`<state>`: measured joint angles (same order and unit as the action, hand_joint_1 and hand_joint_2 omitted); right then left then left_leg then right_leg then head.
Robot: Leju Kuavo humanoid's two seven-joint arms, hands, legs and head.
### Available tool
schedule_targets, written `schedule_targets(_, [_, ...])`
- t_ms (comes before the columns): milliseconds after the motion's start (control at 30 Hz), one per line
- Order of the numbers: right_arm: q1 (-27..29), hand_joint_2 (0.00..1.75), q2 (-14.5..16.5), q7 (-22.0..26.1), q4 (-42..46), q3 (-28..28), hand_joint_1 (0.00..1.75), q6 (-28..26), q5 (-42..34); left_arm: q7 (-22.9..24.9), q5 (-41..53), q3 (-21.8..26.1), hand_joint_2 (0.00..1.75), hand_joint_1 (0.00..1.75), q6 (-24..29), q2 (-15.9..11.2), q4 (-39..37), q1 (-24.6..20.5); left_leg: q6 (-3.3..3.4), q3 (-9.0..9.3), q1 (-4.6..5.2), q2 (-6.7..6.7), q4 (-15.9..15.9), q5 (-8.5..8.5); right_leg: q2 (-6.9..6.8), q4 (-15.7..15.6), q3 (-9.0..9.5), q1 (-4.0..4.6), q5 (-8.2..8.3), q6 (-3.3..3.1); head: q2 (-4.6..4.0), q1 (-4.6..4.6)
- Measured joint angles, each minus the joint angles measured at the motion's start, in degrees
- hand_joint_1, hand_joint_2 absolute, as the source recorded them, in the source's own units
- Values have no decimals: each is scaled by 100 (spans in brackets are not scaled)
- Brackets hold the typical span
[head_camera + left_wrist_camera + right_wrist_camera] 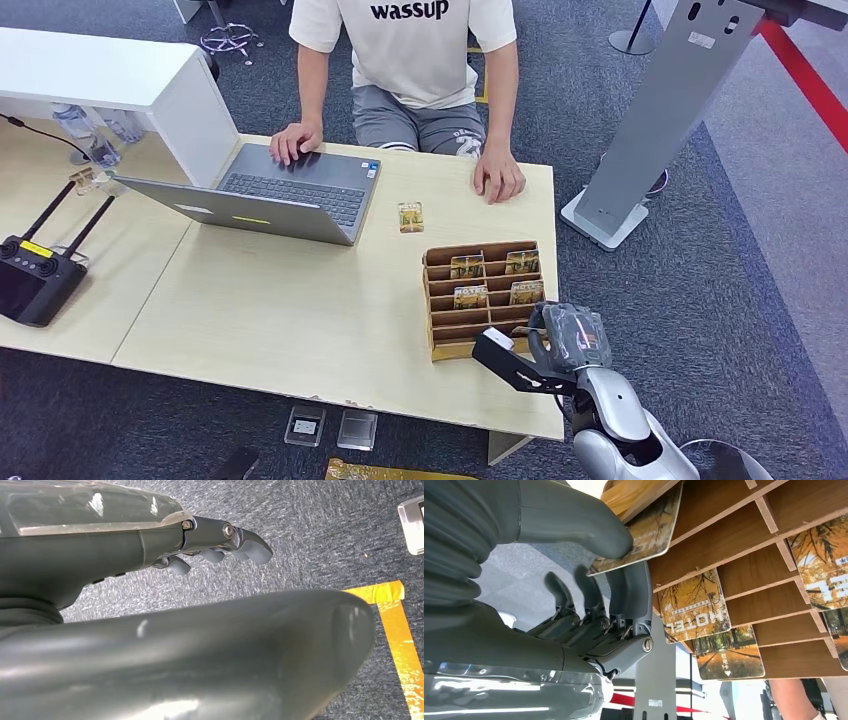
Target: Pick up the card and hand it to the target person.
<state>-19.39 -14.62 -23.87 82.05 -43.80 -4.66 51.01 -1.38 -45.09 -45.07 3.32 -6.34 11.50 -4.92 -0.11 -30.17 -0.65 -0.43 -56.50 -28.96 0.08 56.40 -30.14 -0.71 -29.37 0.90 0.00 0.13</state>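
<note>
While the right hand [570,335] reaches in at the near right corner of the wooden card rack [483,296] on the desk [300,310], its thumb [574,522] and a finger [631,597] pinch the edge of a hotel card [644,532] sitting in a slot of the rack. The right wrist view shows the thumb pressed on the card's printed face and the finger beneath it, with the other fingers curled loosely beside; the card is still partly inside its slot. Other cards with autumn-tree prints stand in neighbouring slots [694,607], and four card fronts show in the rack from the head view. One more card [410,216] lies flat on the desk between the rack and the open laptop [275,195].

A person in a white T-shirt [410,50] sits at the far side of the desk, one hand [296,142] on the laptop and the other hand [498,176] resting on the desk near the far edge. A black remote controller [35,275] with two antennas lies at the left end.

The left hand [220,542] hangs over grey carpet beside yellow floor tape [400,630], fingers curled slightly and holding nothing.
</note>
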Motion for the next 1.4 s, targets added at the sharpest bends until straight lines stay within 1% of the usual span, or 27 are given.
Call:
schedule_targets(100, [-6,175,0,0,0,1,175,0,-2,-13,3,-19,175,0,17,-3,0,0,0,0,0,0,0,0,0,0,0,0,0,0,0,1])
schedule_targets(300, [-11,175,0,-4,3,4,175,11,-30,-18,42,-67,175,0,70,-28,0,-2,0,1,0,0,0,0,0,0,0,0,0,0,0,-2])
schedule_targets(433, [-25,175,-7,-9,35,21,175,39,-182,-30,-18,-74,175,0,102,-33,0,0,0,0,0,0,0,0,0,0,0,0,0,0,0,-2])
schedule_targets(567, [-116,175,-96,-154,308,115,175,276,-682,-3,-88,-75,175,0,105,-43,0,14,1,0,0,0,-1,1,0,0,0,0,1,0,0,-1])
schedule_targets(733, [-479,175,-415,-608,1098,278,175,658,-1419,22,-163,-81,175,0,103,-66,0,35,1,0,1,1,-4,1,1,0,-1,-1,2,0,0,0])
schedule_targets(833, [-714,175,-601,-573,1692,375,175,381,-1402,38,-207,-100,175,0,107,-72,0,42,2,0,1,1,-5,2,0,0,-1,-1,2,0,0,3])
schedule_targets(933, [-901,175,-650,-422,2199,468,175,-18,-1143,60,-220,-127,175,0,125,-70,1,44,2,-1,0,1,-5,2,2,0,-1,0,2,0,0,-4])
schedule_targets(1033, [-989,175,-588,-233,2382,482,175,-155,-892,61,-220,-162,175,0,130,-62,2,34,2,-3,-1,0,-4,2,0,1,1,1,2,0,0,-10])
schedule_targets(1133, [-1049,175,-426,48,2330,440,175,-329,-720,61,-209,-183,175,0,116,-52,2,28,2,-8,-1,0,-3,2,0,3,0,2,2,0,0,-7])
schedule_targets(1267, [-1278,175,-86,581,1821,311,175,-854,-605,82,-192,-251,175,0,97,-33,2,-31,2,-10,-1,-2,-4,5,-1,4,1,1,2,0,0,2])
schedule_targets(1400, [-1464,175,322,1214,1039,128,175,-1447,-645,137,-152,-335,175,0,73,-10,2,-110,0,-14,-2,-5,-4,7,-3,7,-2,1,2,0,0,-3])
